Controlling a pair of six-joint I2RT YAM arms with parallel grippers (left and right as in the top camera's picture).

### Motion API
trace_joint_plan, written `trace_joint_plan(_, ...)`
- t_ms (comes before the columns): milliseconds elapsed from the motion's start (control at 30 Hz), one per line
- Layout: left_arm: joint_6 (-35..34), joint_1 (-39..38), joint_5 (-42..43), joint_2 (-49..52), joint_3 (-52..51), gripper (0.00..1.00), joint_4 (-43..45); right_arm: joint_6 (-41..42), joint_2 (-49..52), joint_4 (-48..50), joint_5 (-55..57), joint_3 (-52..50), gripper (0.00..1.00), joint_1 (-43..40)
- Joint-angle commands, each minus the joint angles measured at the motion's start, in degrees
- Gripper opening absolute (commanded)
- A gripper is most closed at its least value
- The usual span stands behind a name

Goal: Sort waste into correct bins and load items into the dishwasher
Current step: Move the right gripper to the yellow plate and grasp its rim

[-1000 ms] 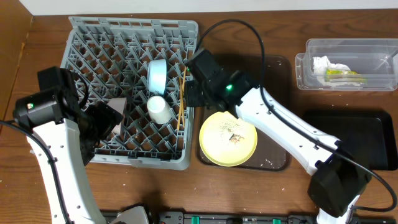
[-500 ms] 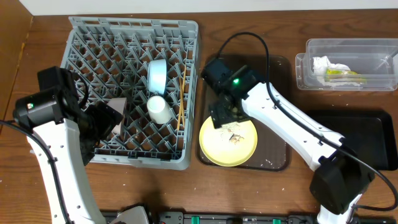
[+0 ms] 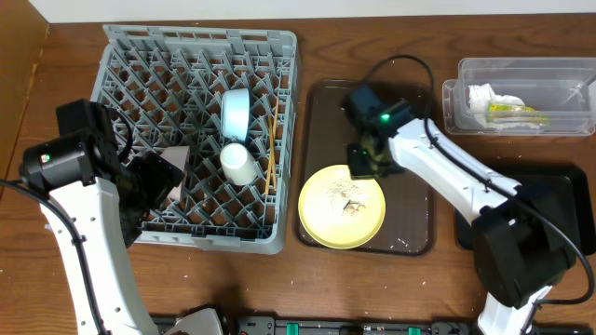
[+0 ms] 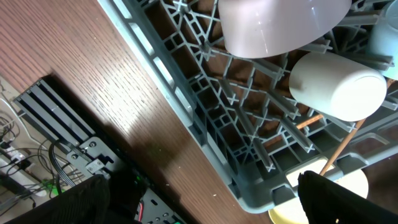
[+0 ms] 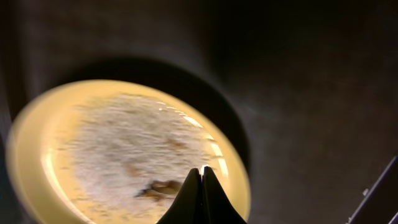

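The grey dishwasher rack holds the light blue bowl, cream cup, wooden chopsticks and pink saucer. My left gripper hangs open over the rack's near left edge, holding nothing. The yellow plate lies on the brown serving tray, with whitish crumbs on it. My right gripper is shut and empty, just above the plate's far rim. The clear tub holds the white napkin and the wrapper.
The brown serving tray lies between the rack and the black tray at the right. The clear tub stands behind the black tray. A few crumbs dot the serving tray near the plate. Cables and a rail run along the table's front edge.
My right arm has swung from the rack's right edge, beside the chopsticks, to over the serving tray above the plate. Its jaws opened on the way and have shut again. The left arm is still.
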Motion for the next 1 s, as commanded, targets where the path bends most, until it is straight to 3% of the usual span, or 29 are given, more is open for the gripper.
trace_joint_plan(0,0.59,0.24,-0.94,-0.09,0.04,0.98,-0.35,0.00,0.02,0.79,-2.23,-2.34,0.01,-1.29)
trace_joint_plan(433,0.59,0.24,-0.94,-0.09,0.04,0.98,-0.35,-1.09,0.02,5.42,-6.80,-7.21,0.01,-2.73)
trace_joint_plan(967,0.59,0.24,-0.94,-0.09,0.04,0.98,-0.35,4.02,-0.04,3.69,5.60,-9.73,0.01,-8.20)
